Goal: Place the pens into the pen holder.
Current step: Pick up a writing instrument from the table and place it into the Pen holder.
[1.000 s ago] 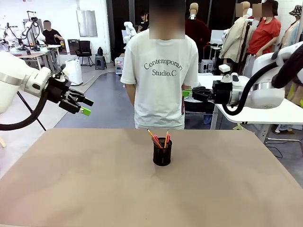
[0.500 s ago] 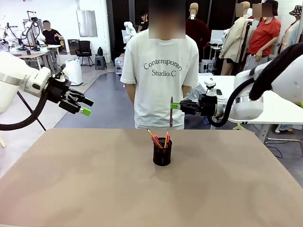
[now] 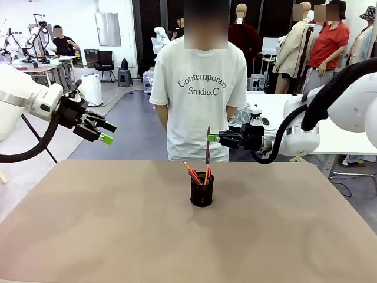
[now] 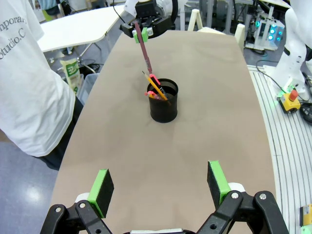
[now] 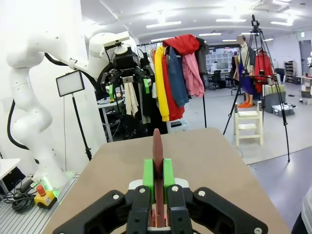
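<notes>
Front view, centre frame: the right gripper (image 3: 211,138), entering from the right, is clenched on the maroon pen (image 3: 207,144), held upright just above the holder (image 3: 201,190). The holder stands on the table (image 3: 118,224) at mid-frame and contains four or so pens and pencils, leaning. Left of frame: the left gripper (image 3: 105,132) hangs above the table's far left corner, jaws apart and empty. A person (image 3: 200,88) stands behind the table.

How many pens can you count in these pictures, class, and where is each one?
About 5: four or so pens and pencils stand in the pen holder; the maroon pen hangs upright in the right gripper above it.
</notes>
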`<state>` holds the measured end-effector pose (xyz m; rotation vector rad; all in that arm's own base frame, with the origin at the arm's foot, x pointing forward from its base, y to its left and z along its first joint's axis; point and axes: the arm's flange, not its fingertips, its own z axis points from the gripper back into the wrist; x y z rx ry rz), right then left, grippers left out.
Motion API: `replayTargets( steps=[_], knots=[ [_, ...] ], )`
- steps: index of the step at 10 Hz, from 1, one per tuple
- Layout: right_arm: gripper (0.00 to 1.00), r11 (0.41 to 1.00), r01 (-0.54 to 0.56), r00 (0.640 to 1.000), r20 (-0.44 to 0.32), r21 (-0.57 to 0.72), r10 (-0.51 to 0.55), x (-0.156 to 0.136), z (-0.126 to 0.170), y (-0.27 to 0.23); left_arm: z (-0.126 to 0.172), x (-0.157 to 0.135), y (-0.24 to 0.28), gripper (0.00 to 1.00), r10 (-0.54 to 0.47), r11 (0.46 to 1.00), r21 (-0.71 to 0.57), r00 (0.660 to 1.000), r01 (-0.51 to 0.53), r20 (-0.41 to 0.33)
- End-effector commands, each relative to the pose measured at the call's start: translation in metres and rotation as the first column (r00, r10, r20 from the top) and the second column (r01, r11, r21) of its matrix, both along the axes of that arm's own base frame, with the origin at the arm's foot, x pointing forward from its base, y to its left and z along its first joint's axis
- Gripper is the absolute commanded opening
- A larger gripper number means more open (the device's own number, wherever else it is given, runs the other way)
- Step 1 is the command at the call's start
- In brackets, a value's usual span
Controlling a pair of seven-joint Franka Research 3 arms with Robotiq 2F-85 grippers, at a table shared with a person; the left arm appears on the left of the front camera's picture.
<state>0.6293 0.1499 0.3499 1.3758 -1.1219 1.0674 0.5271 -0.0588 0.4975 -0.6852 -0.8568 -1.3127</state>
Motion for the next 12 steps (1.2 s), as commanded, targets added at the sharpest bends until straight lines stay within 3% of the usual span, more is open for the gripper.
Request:
replayTargets(
  steps=[1, 11, 12],
  knots=[
    [0.0, 0.999, -0.027, 0.998, -0.051, 0.03, 0.029, 0.005, 0.002, 0.002, 0.001, -0.002, 0.0, 1.0, 0.001, 1.0, -0.001, 1.0, -0.001, -0.006],
    [0.0, 0.983, -0.177, 0.984, -0.043, -0.048, 0.175, -0.022, -0.03, 0.016, 0.001, -0.002, 0.0, 1.0, 0.001, 1.0, -0.001, 1.0, -0.001, -0.006],
    [0.19, 0.982, -0.183, 0.982, -0.048, -0.053, 0.181, -0.023, -0.031, 0.016, 0.001, -0.002, 0.0, 1.0, 0.001, 1.0, -0.001, 1.0, -0.001, -0.006]
  ],
)
